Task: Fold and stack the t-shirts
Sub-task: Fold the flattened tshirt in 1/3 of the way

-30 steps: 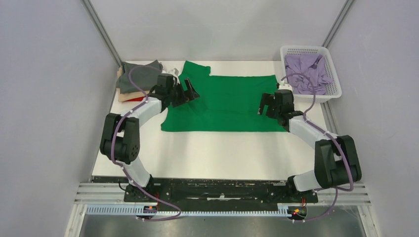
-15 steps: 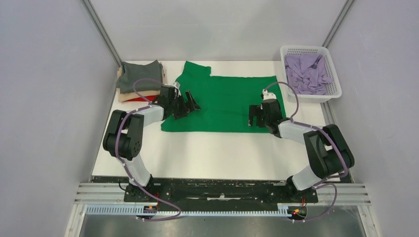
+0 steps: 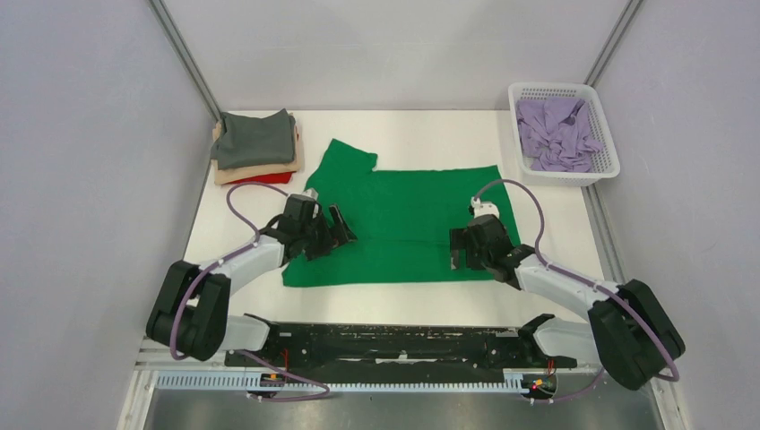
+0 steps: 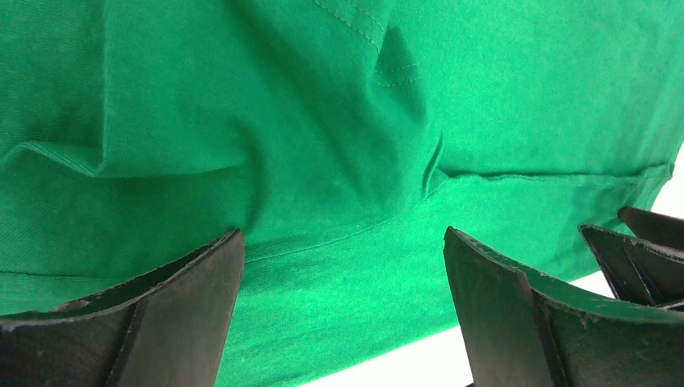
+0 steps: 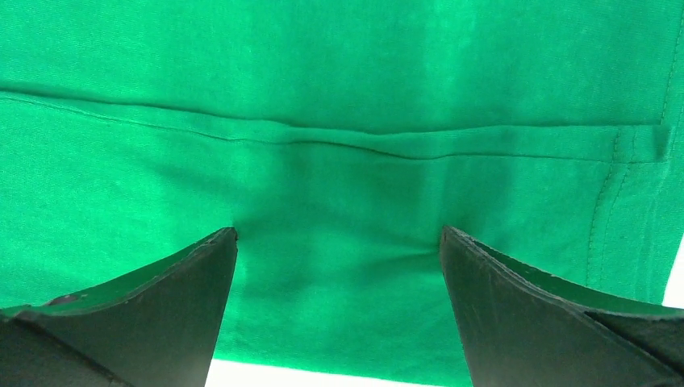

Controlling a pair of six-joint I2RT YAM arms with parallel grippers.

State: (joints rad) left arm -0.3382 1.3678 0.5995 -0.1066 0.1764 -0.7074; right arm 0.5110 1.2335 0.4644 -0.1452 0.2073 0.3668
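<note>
The bright green t-shirt (image 3: pixel 408 210) lies spread flat on the white table, one sleeve pointing away from me. My left gripper (image 3: pixel 342 231) is open, its fingertips down on the shirt's left part near the front hem; in the left wrist view (image 4: pixel 343 310) cloth wrinkles lie ahead of the fingers (image 4: pixel 169 322). My right gripper (image 3: pixel 455 251) is open on the shirt's right part (image 5: pixel 339 97), its fingertips (image 5: pixel 161 310) denting the cloth. A lavender t-shirt (image 3: pixel 557 134) lies bunched in the basket. Dark grey (image 3: pixel 255 139), tan (image 3: pixel 260 168) and red (image 3: pixel 269 178) t-shirts are stacked folded at the far left.
The white mesh basket (image 3: pixel 551 88) stands at the far right corner. Grey walls close in both sides. A bare white strip of table (image 3: pixel 403 296) runs between the shirt's front hem and the arms' black base rail. My right gripper's fingers show at the right edge of the left wrist view (image 4: pixel 637 250).
Both grippers have moved toward the near edge, and the green shirt has slid with them. The left arm no longer covers the folded stack.
</note>
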